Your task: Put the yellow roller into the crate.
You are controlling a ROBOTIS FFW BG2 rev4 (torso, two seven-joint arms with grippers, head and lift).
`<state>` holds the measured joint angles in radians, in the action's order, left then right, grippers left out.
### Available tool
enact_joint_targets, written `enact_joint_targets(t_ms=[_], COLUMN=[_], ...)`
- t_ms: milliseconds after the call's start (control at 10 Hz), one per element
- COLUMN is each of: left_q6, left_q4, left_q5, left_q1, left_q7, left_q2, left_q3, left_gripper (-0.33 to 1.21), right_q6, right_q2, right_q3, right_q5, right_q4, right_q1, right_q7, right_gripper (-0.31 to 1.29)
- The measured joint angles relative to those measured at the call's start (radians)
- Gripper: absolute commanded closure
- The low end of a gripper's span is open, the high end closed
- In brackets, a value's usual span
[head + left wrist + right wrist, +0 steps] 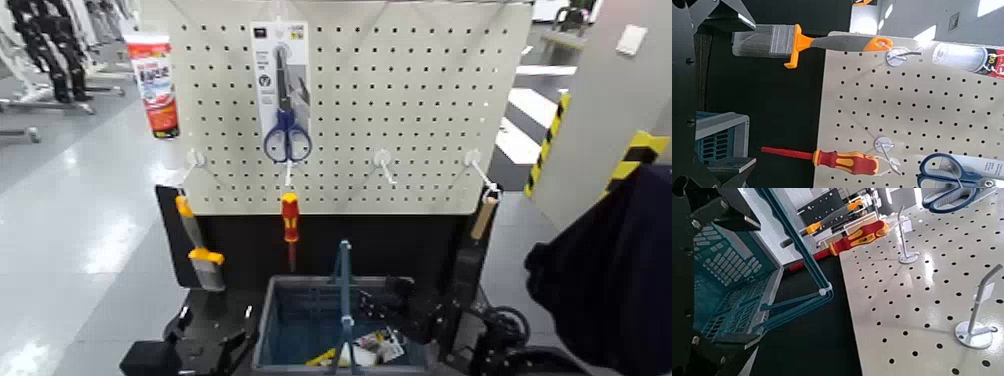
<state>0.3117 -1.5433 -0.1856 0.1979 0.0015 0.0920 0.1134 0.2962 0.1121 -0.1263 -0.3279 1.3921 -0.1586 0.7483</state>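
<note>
You've got blue-handled scissors [287, 135], red-white tube [153, 86], red-yellow screwdriver [290, 222], orange-handled brush [200, 245], all on pegboard hooks [384, 165].

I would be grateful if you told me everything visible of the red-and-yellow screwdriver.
The screwdriver has a chunky red handle with yellow patches and a slim red shaft. It looks like plastic, with the shaft apparently sleeved. In the head view it hangs upright, tip down, from a white hook low on the pegboard, below the blue-handled scissors. No gripper touches it.
</note>
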Motion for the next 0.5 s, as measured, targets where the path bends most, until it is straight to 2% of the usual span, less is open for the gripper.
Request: enact_joint_targets(t_ms=[200,500], left_q6=[0.001,0.0], left_q4=[-0.001,-0.001], left_q5=[0.0,0.0], left_q1=[0.0,0.0], left_q7=[0.0,0.0], left_q2=[0.0,0.0], left_q3=[0.0,0.001], left_gripper=[0.11,0.11], right_q6=[0.009,-0.008], right_q2=[0.001,-0.002], right_q3=[0.025,0.051], right_q5=[0.039,0.113], right_q4=[0.052,0.192], right_q1=[0.023,0.095], right_q7=[-0.027,-0.13], right_gripper=[0.05,0.1])
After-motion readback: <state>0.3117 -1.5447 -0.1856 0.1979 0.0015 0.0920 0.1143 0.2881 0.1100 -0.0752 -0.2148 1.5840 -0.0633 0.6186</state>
